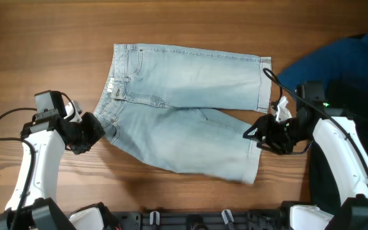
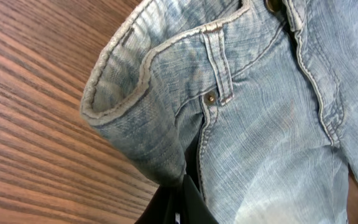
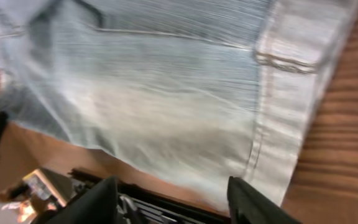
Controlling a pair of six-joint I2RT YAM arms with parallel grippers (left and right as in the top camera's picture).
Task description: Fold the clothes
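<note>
The pale blue denim shorts (image 1: 190, 115) lie spread on the wooden table (image 1: 50, 38), waistband to the left and cuffed leg hems to the right. My left gripper (image 1: 98, 131) is at the near corner of the waistband. In the left wrist view its fingers (image 2: 185, 199) are closed together on the denim (image 2: 260, 124) just below a belt loop, and the waistband edge curls up. My right gripper (image 1: 253, 135) is at the near leg's hem. In the right wrist view its fingers (image 3: 179, 202) are wide apart and hold nothing, with the leg and cuff (image 3: 166, 81) beyond them.
A dark blue cloth (image 1: 344, 61) lies piled at the back right of the table. A black rail (image 1: 190, 220) runs along the front edge. Bare wood shows left of the waistband (image 2: 30, 124) and right of the cuff (image 3: 347, 143).
</note>
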